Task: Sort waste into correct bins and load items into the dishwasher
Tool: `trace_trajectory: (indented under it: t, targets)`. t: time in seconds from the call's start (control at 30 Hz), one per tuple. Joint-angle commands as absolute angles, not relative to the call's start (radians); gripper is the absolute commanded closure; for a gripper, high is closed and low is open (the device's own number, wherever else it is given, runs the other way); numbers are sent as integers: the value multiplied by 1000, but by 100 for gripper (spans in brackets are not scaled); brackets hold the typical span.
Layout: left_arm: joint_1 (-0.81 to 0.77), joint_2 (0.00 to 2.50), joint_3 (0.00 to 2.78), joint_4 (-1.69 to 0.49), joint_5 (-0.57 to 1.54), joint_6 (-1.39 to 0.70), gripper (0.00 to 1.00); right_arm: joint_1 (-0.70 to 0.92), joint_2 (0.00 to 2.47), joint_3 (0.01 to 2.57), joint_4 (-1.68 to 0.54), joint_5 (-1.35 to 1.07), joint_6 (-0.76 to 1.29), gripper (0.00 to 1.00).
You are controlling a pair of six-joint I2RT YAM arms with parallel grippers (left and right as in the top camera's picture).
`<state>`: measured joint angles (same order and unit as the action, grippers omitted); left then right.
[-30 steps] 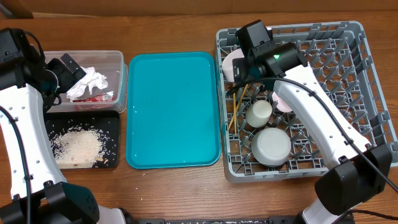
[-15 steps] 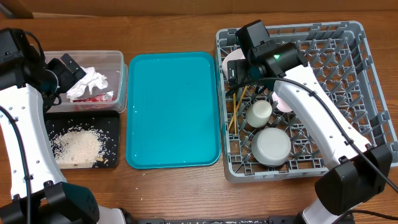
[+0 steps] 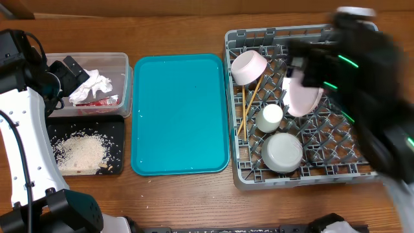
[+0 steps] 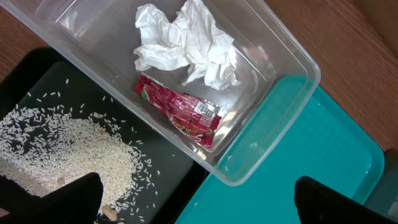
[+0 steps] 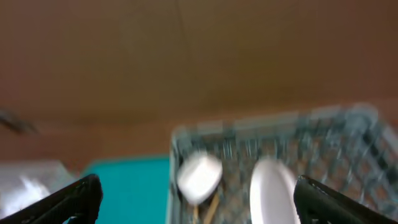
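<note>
In the dishwasher [image 3: 369, 39] lie a pink bowl [image 3: 249, 66], a pink plate [image 3: 303, 97] on edge, a cream cup [image 3: 270, 118], a grey-green bowl [image 3: 283, 152] and chopsticks [image 3: 246, 110]. My right arm [image 3: 352, 65] is a blurred shape high over the rack's right half. Its gripper [image 5: 196, 186] is open and holds nothing, with the pink bowl [image 5: 199, 174] and plate [image 5: 273, 190] far below. The clear tub [image 4: 292, 106] holds the napkin [image 4: 186, 43] and red wrapper [image 4: 180, 112]. Rice [image 4: 62, 149] lies in the black tray [image 4: 168, 168]. My left gripper [image 4: 199, 208] hangs open over the bins.
The teal tray [image 3: 180, 113] lies between the bins and the rack. The clear tub [image 3: 126, 65] sits behind the black tray [image 3: 116, 129] at the table's left side. My left arm [image 3: 26, 123] stands along the left edge.
My right arm has swung up and to the right, away from the rack's back left corner, leaving the pink bowl uncovered there. The left arm has not moved.
</note>
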<state>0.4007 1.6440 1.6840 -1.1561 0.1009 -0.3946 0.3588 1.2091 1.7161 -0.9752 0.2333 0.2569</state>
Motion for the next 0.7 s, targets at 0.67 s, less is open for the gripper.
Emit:
trace_trajectory:
  t: [0.67]
  targets:
    - [399, 1647, 1697, -1155, 104, -416, 0, 116, 28, 286, -142, 121, 473, 0]
